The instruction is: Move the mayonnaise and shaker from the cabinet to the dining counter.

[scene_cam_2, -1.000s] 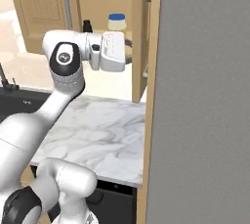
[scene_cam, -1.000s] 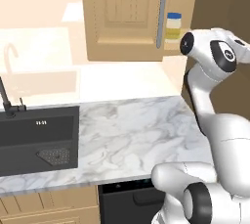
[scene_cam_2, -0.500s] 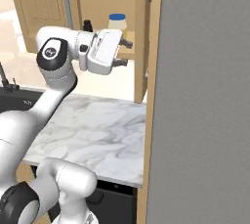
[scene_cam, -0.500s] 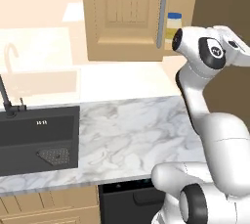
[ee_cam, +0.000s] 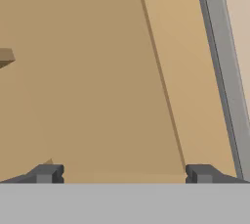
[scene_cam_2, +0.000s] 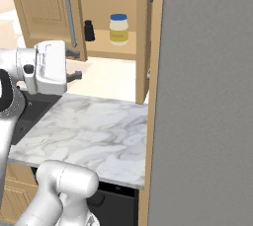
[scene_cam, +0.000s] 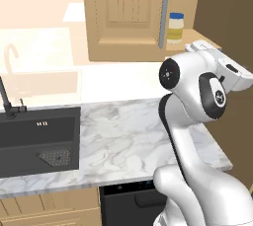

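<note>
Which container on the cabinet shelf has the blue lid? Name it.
The mayonnaise jar: pale yellow, wide, blue-lidded. The shaker to its left in the right base view is all black, slimmer and shorter.

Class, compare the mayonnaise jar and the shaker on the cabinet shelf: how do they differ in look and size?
The mayonnaise is pale yellow with a blue lid; the shaker is all black. The mayonnaise is taller and wider, the shaker shorter and slimmer. The shaker stands nearer the open door's grey handle than the mayonnaise. Both stand upright on the cabinet shelf, apart from each other.
</note>
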